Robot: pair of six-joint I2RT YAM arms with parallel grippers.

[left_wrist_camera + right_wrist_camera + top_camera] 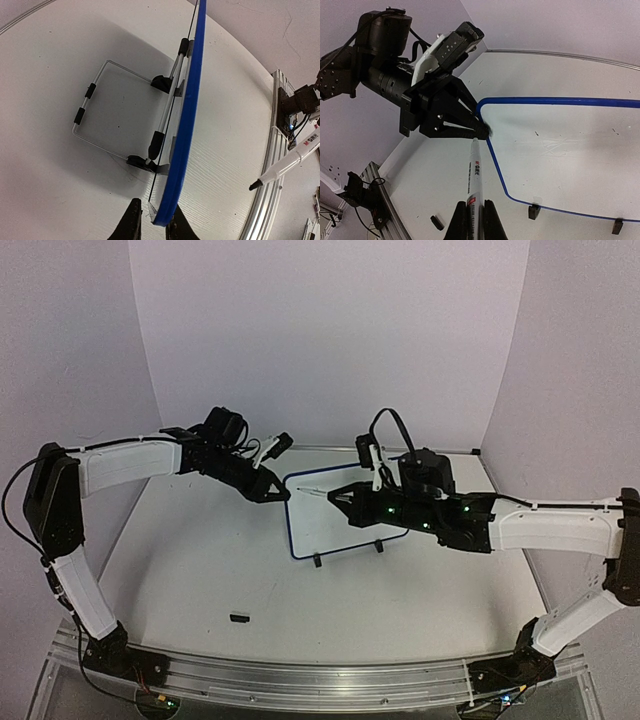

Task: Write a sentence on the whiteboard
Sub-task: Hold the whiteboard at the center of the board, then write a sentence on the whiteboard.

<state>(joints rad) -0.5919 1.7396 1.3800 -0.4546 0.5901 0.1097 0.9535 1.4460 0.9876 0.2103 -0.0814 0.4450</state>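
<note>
The whiteboard point(345, 515) stands tilted on its two black feet at mid-table; its face point(570, 150) shows only faint smudges, and no sentence is visible. My left gripper point(272, 490) is shut on the board's upper left corner; in the left wrist view the blue rim point(187, 125) runs edge-on between the fingers point(131, 222). My right gripper point(474, 222) is shut on a black-and-white marker pen point(474, 175). The pen's bare tip point(300, 490) is near that same corner, just right of the rim. The pen also shows in the left wrist view point(287, 164).
A small black cap point(239, 618) lies on the table in front of the board, also seen in the right wrist view point(436, 222). A wire stand point(100, 115) props the board from behind. An aluminium rail point(300, 675) runs along the near edge.
</note>
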